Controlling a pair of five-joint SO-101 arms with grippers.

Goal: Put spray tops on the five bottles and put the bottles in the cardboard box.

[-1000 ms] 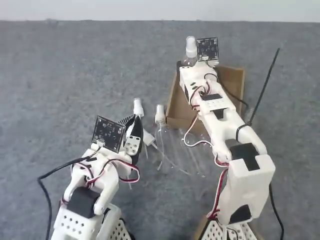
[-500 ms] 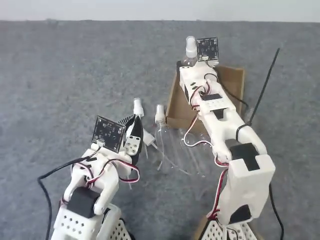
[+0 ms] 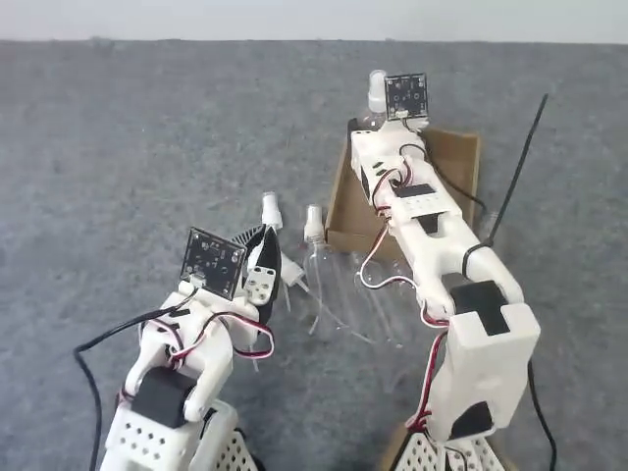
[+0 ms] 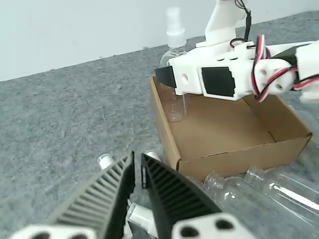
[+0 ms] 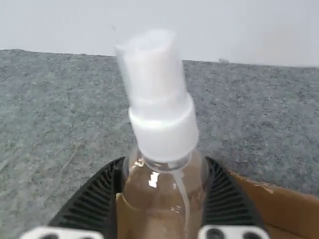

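Cardboard box [image 3: 343,206], far right: one bottle stood inside. Right gripper [image 5: 162,209] was letting go of the capped bottle [image 5: 154,149] upright at the box's far-left corner; judged first to go in. Other bottles [image 3: 358,294] lay just near of the box, mostly uncapped. Left gripper [image 4: 138,164], near left: jaws almost pressed together, nothing seen between.

high: looks down from behind | wrists: close, forward (all share cardboard box [image 4: 234,154])

A grey, felt-like table [image 3: 118,147] carries an open cardboard box [image 3: 461,157] at the far right and, just near of it at centre, a cluster of clear bottles [image 3: 343,294] lying on their sides.
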